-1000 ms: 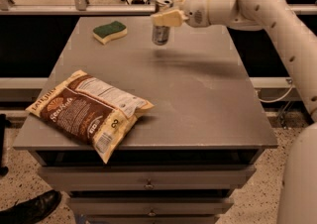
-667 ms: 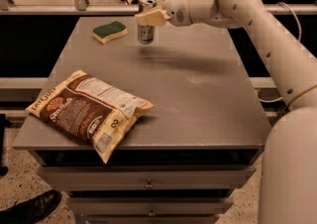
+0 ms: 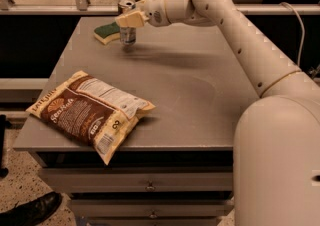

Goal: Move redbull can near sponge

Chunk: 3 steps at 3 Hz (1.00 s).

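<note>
The single camera view shows one gripper [image 3: 130, 20] over the far left part of a grey table [image 3: 200, 85]. It sits at the end of one white arm [image 3: 235, 25] that reaches in from the right. Its jaws are closed across the middle of the one redbull can [image 3: 128, 36], which stands upright in their hold.

The cream finger [image 3: 132, 18] facing you hides the can's middle band. Only the lower body shows below the jaws, and the rim shows just above them. You cannot tell whether the can's base rests on the table or hangs just off it.

Just left of the jaws lies one sponge [image 3: 106, 32], yellow with a green top. It is right beside the can, and you cannot tell whether they touch.

Well apart from the jaws, towards you and to their left, one chip bag [image 3: 90, 112] lies flat near the table's front edge.

Under the table are closed drawer fronts [image 3: 150, 186], so their contents are hidden. At the bottom left, one dark shoe [image 3: 32, 209] is cut off by the edge.
</note>
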Motion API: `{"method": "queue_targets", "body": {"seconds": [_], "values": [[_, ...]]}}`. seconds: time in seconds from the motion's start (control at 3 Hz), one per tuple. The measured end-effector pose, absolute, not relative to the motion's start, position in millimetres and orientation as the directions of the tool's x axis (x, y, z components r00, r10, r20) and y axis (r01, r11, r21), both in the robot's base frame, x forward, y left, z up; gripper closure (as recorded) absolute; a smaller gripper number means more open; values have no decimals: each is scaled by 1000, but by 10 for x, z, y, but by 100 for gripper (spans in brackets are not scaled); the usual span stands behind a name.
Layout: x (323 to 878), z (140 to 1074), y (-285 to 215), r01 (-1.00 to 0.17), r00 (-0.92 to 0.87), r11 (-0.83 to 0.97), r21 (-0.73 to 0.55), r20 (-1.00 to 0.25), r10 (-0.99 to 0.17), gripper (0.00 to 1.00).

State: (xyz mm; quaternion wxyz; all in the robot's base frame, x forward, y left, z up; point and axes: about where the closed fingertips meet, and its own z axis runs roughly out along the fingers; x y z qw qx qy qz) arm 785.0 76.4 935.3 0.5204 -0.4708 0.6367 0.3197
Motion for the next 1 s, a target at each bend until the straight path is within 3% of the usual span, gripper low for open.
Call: {"method": "queue_targets", "body": {"seconds": [0.33,0.67,1.0], "values": [[8007,9322,954,-929,-22,364,-72,-968,-249,82],[8155,9213,1024,-922,-40,384,-59,-969,-244,51],[8221,9139,1046,-919,-51,392,-52,-968,-247,27]]}}
